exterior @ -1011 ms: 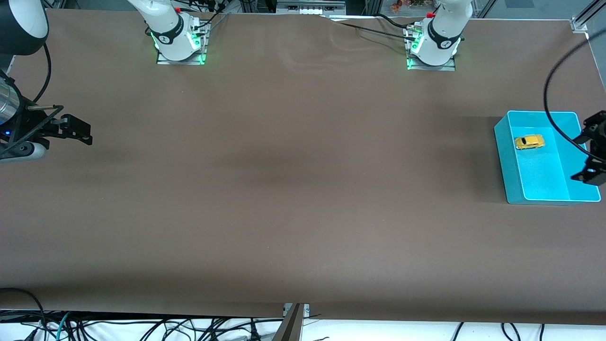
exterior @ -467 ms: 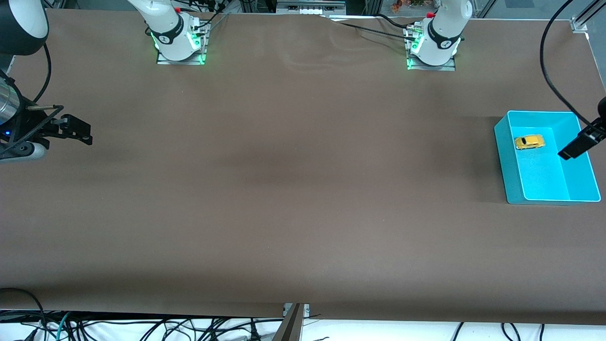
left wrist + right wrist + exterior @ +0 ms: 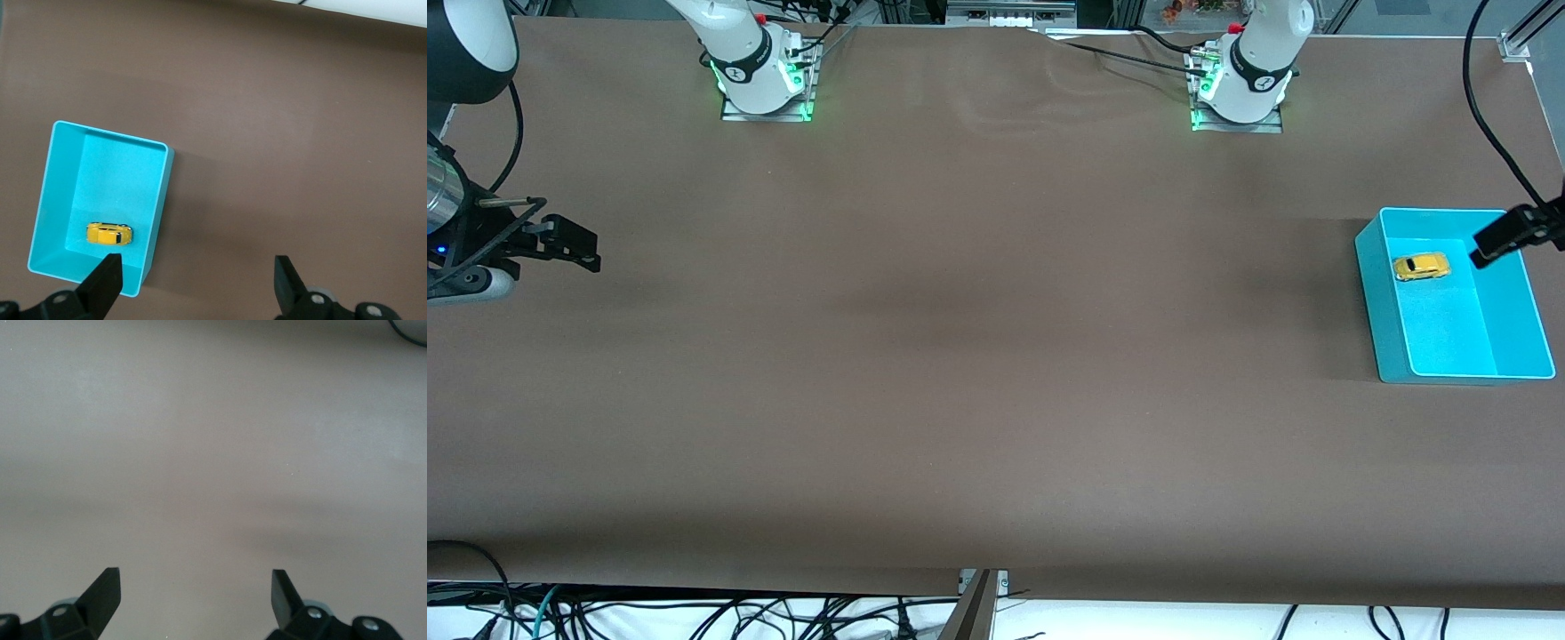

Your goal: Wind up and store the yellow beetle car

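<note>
Two open grippers, one toy car in the bin

Both arms are up off the brown table (image 3: pixel 978 356) with nothing in their grasp. The yellow beetle car (image 3: pixel 1421 266) sits on its wheels on the floor of the cyan bin (image 3: pixel 1371 293), which stands at the left arm's end of the table. Within the bin the car lies in the part farther from the front camera, close to the wall that faces the middle of the table, and clear of the other walls.

The left gripper (image 3: pixel 198 283) hangs in the air over the bin's edge and the table just beside it; in the front view only one dark finger shows, at the picture's border above the bin's rim. Its jaws are spread wide and hold nothing, and the car is well apart from them.

The right gripper (image 3: pixel 195 593) waits at the right arm's end, over bare table. Its jaws are likewise wide apart and empty, with only the plain table surface between them.
</note>
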